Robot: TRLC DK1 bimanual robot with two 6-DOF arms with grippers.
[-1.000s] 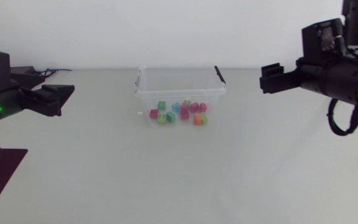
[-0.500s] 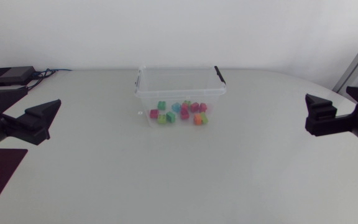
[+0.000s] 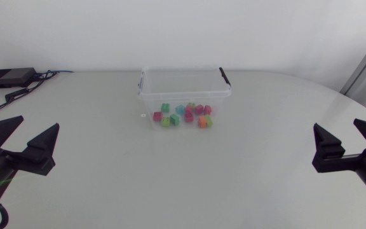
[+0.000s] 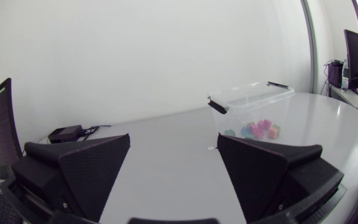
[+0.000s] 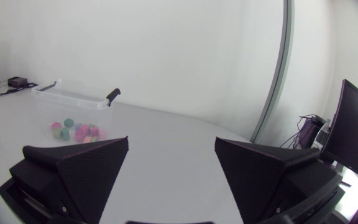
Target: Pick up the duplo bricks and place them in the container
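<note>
In the head view, a clear plastic container point(image 3: 150, 102) is seen at the upper middle of the frame, standing on the pale table point(image 3: 170, 184). A cluster of duplo bricks point(image 3: 184, 115) in green, pink, blue and orange is seen lying inside it, on its floor. The left gripper point(image 3: 40, 122) is found at the lower left edge, its two wedge fingers held well apart with nothing between them. The right gripper point(image 3: 335, 124) is found at the lower right edge, likewise spread, with only bare table between its fingers. Both are kept well apart from the container. A small black box point(image 3: 8, 77) with cables is seen at the upper left corner of the table.

In the left wrist view, the left gripper point(image 4: 174, 138) is shown with its fingers point(image 4: 89, 168) parted wide and nothing held. The container point(image 4: 253, 99) is seen far ahead of it, beyond the one finger, and the bricks point(image 4: 253, 129) can be made out through its clear wall. The black box point(image 4: 65, 132) is seen ahead of the other finger.

In the right wrist view, the right gripper point(image 5: 171, 142) is shown with its fingers point(image 5: 82, 171) spread and empty. The container point(image 5: 73, 102) is seen well ahead, off to one finger's side, with the bricks point(image 5: 76, 132) gathered inside it and a black handle point(image 5: 112, 95) on its nearer rim.
</note>
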